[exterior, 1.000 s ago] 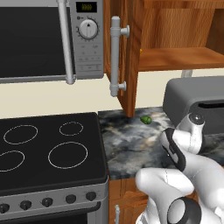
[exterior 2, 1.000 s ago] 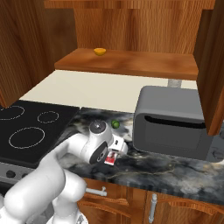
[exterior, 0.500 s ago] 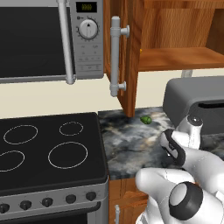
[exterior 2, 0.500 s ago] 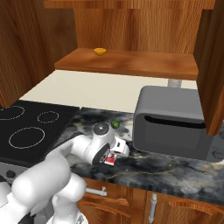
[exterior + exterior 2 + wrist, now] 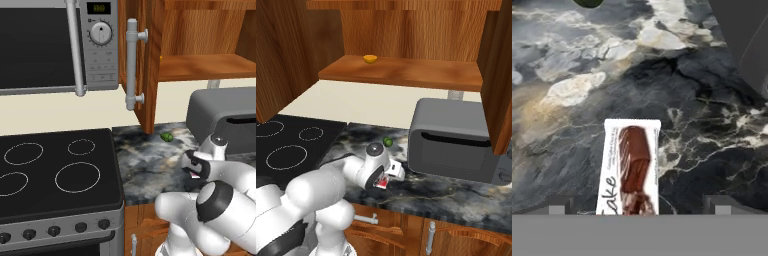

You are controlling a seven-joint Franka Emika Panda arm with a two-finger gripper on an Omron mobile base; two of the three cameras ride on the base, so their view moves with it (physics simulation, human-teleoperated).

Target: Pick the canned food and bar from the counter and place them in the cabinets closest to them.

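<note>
The bar [image 5: 630,168], a flat packet with white edges and a dark red middle, lies on the dark marbled counter [image 5: 572,75]. My gripper [image 5: 640,206] hangs just above it, open, one fingertip on each side of the packet's near end. From the right base view the gripper [image 5: 386,179] points down at the bar [image 5: 382,183] near the counter's [image 5: 456,192] front edge. The open cabinet [image 5: 401,72] is above it. A small orange thing with a paler top [image 5: 370,59] sits on its shelf. It is too small to tell whether that is the canned food.
A grey toaster [image 5: 453,145] stands close to the right of the hand. A small green fruit [image 5: 388,142] lies behind it on the counter. The open cabinet door [image 5: 142,60] with its grey handle hangs above left. A black stove [image 5: 55,170] and a microwave [image 5: 45,45] are to the left.
The hand has sunk a little toward the counter over the bar, and the elbow has swung nearer the cameras. The jaws stay open and the bar has not moved.
</note>
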